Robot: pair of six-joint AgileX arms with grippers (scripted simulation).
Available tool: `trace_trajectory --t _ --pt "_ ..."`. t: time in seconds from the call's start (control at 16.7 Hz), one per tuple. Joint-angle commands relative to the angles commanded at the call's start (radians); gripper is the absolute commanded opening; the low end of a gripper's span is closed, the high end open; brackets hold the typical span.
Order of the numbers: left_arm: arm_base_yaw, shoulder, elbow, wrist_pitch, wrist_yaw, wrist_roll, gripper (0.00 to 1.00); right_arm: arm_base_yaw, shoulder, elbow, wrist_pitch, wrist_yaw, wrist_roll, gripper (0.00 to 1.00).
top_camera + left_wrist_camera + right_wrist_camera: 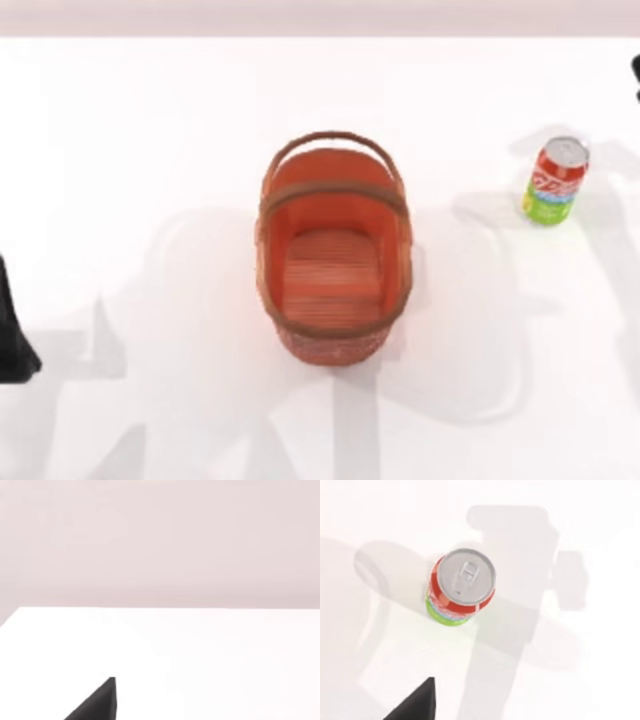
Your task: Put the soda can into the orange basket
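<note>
From the top view, you had nothing done yet: the can stood upright on the worktop, well to the right of the basket, which held nothing. Your right arm barely showed at the right edge above the can, your left arm at the left edge; neither one's fingers could be seen, so you could not tell their state.

In the left wrist view, you saw only bare worktop and a dark corner of the arm.

In the right wrist view, the can stood directly below, ungrasped. Grasp, carry and drop were all left.
</note>
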Motion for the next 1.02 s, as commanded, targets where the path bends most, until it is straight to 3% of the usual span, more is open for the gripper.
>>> trace_trajectory --t 0.48,0.72,1.02 --pt "0.000 0.000 0.000 0.000 0.000 0.000 1.00 0.055 0.727 0.667 -0.419 0.001 -0.166 1.00" --pt "0.000 0.000 0.000 0.000 0.000 0.000 1.00 0.067 0.898 0.819 -0.537 0.007 -0.208 1.00" --pt "0.000 0.000 0.000 0.000 0.000 0.000 1.00 0.069 0.923 0.844 -0.556 0.009 -0.214 1.00"
